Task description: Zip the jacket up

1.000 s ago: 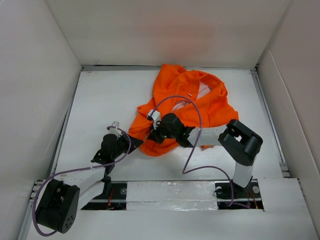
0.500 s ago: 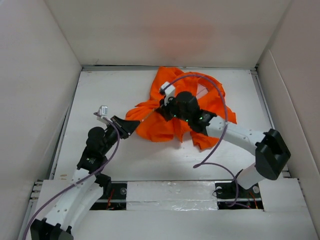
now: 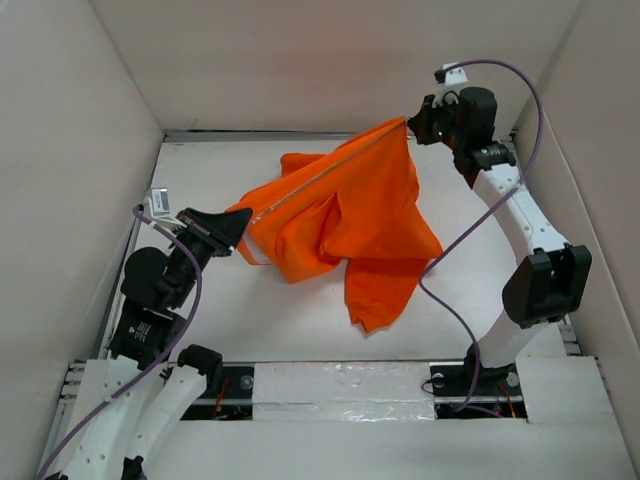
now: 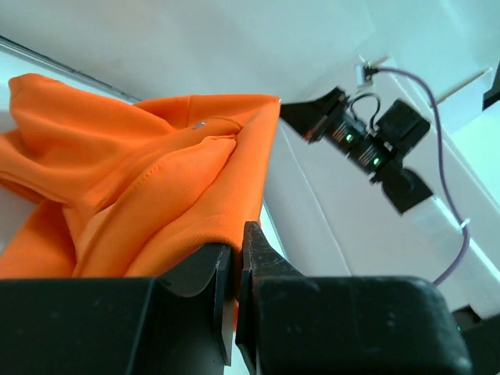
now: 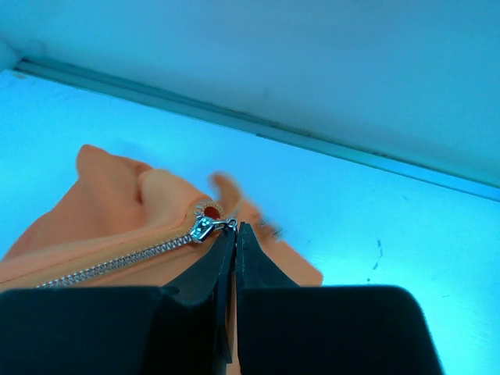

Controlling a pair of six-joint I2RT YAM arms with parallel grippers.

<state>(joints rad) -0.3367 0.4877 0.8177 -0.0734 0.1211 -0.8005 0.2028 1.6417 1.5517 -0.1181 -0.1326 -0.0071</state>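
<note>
White tabletop [image 3: 250, 320] below, bright orange soft fabric jacket [image 3: 340, 210] stretched taut above it, lower folds draped down. Left gripper [image 3: 238, 226] high at left, pinching the edge. Right gripper [image 3: 408, 124] extended high toward the back wall, clamped on the small metal zipper pull [image 5: 205, 226].

There is one jacket [image 3: 340, 215] on one table [image 3: 215, 175]. Two grippers pinch the jacket: left gripper [image 3: 238, 222], right gripper [image 3: 408, 126].

- The left arm [image 3: 150, 300] reaches forward along the counter's left edge, its left gripper [image 3: 236, 232] pinched tight on the jacket [image 3: 340, 215].
- The right arm [image 3: 520, 215] stretches high over the far right corner, its right gripper [image 3: 410, 126] clamped on it too.
</note>
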